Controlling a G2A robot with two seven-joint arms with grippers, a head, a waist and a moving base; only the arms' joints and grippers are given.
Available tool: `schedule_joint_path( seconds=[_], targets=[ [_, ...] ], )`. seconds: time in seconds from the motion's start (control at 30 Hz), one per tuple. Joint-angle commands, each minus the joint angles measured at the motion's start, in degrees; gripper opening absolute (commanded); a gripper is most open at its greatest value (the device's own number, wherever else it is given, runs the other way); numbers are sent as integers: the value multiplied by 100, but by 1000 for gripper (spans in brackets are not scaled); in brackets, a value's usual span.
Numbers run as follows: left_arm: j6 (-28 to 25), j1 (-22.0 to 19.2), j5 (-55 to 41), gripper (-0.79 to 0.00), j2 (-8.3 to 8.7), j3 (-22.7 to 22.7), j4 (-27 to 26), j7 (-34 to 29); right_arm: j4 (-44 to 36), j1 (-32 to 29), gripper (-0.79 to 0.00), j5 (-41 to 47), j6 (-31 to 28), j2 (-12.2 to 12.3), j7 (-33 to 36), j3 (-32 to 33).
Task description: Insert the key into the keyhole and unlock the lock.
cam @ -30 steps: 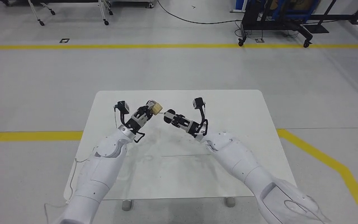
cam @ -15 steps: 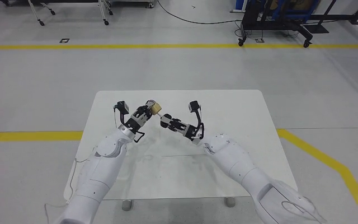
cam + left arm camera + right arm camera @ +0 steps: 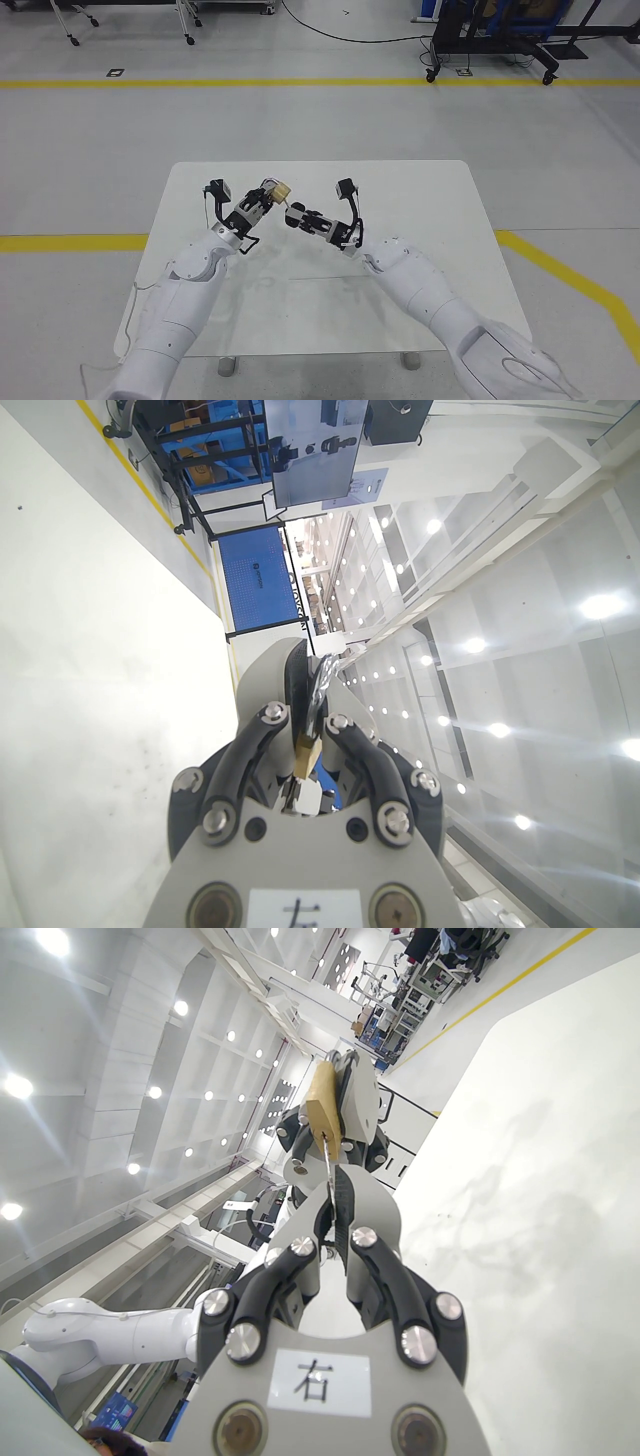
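Seen from above, a white table [image 3: 430,200] carries both arms, which meet over its far half, at about 11 o'clock from the table's centre. The left gripper [image 3: 268,195] comes in from 7 o'clock and holds a small brass lock [image 3: 282,188] up off the table. The right gripper [image 3: 293,210] comes in from 4 o'clock, and its tip sits just beside the lock, at the lock's 4 o'clock side. In the left wrist view, the left gripper's two fingers are pressed together on the lock. A narrow sliver of brass and a bit of silvery metal show in the slit between them, with the pale table lying off to one side below. In the right wrist view, the right gripper's fingers are pinched tight on a thin silver key [image 3: 329,1163], whose blade sticks out past the fingertips. The blade's tip meets the end face of the brass lock at the keyhole. How far in it sits cannot be told. The lock is held edge-on against a white finger of the left gripper, above the table.
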Motion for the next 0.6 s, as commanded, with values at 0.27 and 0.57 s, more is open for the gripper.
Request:
schedule_joint_path(
  seconds=[0.27, 0.57],
  targets=[
    [-113, 21, 277, -785, 28, -52, -42, -137, 57, -17, -785, 11, 71, -7, 244, 133],
    [-433, 64, 1088, -785, 84, -96, -135, 30, 0, -71, -785, 194, 373, 45, 824, 292]
  ],
)
